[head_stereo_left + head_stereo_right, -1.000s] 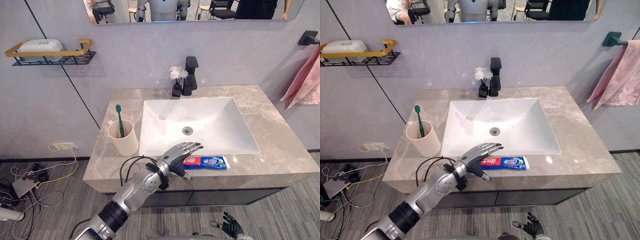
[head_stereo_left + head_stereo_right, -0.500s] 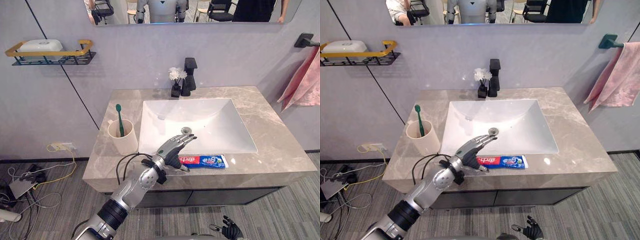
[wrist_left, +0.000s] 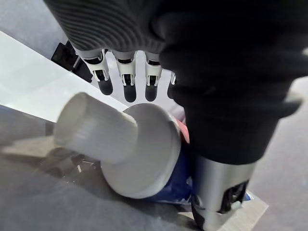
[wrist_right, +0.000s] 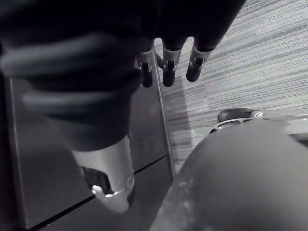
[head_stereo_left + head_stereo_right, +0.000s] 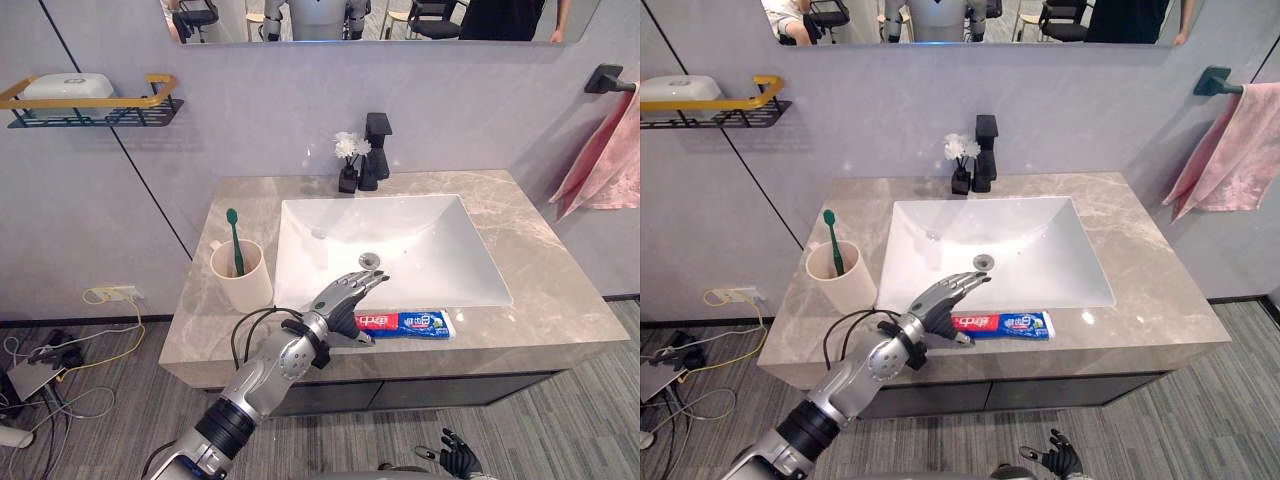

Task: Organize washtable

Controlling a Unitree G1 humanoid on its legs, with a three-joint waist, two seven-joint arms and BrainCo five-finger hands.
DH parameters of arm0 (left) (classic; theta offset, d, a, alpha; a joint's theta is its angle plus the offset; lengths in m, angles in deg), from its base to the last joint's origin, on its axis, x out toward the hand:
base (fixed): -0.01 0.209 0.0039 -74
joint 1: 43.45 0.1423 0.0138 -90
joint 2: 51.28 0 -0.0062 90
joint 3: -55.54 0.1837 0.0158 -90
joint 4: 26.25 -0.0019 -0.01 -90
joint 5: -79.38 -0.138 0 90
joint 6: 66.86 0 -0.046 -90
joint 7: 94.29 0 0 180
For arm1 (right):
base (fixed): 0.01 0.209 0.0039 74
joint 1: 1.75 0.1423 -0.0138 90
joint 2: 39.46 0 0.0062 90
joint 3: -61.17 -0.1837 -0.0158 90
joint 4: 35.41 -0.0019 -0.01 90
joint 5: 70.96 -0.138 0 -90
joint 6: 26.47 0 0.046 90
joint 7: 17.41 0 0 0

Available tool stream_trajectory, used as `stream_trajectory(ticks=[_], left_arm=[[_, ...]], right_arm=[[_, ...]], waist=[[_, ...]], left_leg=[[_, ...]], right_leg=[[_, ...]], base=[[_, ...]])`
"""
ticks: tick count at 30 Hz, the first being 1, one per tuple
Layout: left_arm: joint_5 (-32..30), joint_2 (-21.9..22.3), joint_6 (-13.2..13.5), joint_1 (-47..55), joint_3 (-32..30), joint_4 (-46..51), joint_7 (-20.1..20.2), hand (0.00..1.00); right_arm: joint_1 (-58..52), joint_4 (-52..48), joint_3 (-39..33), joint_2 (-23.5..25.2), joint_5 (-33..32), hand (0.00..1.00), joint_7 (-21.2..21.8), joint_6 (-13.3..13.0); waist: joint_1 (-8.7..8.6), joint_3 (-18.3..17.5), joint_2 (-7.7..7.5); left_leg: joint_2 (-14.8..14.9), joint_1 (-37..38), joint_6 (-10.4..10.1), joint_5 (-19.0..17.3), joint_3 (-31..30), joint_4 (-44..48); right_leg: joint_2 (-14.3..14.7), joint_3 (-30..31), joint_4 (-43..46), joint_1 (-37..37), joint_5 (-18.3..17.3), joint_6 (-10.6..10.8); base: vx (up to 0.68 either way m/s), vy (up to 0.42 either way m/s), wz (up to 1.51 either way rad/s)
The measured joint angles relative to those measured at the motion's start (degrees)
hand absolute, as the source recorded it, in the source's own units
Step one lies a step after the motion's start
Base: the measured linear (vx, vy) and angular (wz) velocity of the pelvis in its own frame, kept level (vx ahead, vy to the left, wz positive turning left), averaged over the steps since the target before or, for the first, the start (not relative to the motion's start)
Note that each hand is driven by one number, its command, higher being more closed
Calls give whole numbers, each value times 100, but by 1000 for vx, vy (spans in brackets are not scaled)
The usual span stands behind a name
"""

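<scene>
Left hand (image 5: 338,300): fingers straight and loosely side by side, thumb apart, held over the capped end of the tube (image 5: 415,323); nothing gripped, and contact cannot be confirmed. Tube lies flat on the front strip of the counter (image 5: 545,290), just before the sink (image 5: 400,235), cap toward the robot's left. Cup (image 5: 243,285) holding a green brush (image 5: 233,235) stands upright left of the sink. Right hand (image 5: 456,462) hangs below the counter edge, fingers straight and relaxed
</scene>
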Motion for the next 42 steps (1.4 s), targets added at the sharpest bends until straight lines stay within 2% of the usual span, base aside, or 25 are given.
stream_trajectory(ticks=[12,17,28,34,37,42], left_arm=[[-165,-107,53,-348,98,-237,225,100],[-158,-227,66,-435,85,-251,225,100],[-84,-319,40,-379,75,-242,235,100],[115,-293,-8,-126,13,46,179,100],[298,-259,-23,55,-126,424,46,100],[593,42,-22,438,-639,1412,-341,100]], right_arm=[[39,-4,22,-15,-1,0,4,-1],[56,-8,23,-64,-3,0,4,-1],[-15,-12,-4,-105,-46,0,1,-1],[-48,-19,-258,-87,-326,0,-87,-3],[-180,-160,-583,-86,-478,0,-125,-8],[-428,-280,-1224,-55,-648,0,-187,-18]], waist=[[-23,11,23],[-158,31,60],[-157,55,103],[-156,55,104],[-151,54,104],[-125,36,128]], left_leg=[[-1,-32,-1,0,-1,-3],[-1,22,-6,-3,-9,-4],[10,29,-6,-3,46,-7],[11,27,-5,-4,132,-26],[14,25,-3,-6,195,-29],[42,2,4,-33,349,-20]], right_leg=[[-1,0,0,-46,0,0],[-3,-1,1,16,0,0],[8,29,0,7,0,0],[12,120,6,-48,0,0],[14,174,22,-76,3,5],[47,331,24,-180,22,-3]], base=[[0,0,0],[0,0,0],[0,0,-1],[-4,-1,-8],[-13,-6,-9],[-27,-11,-13]])
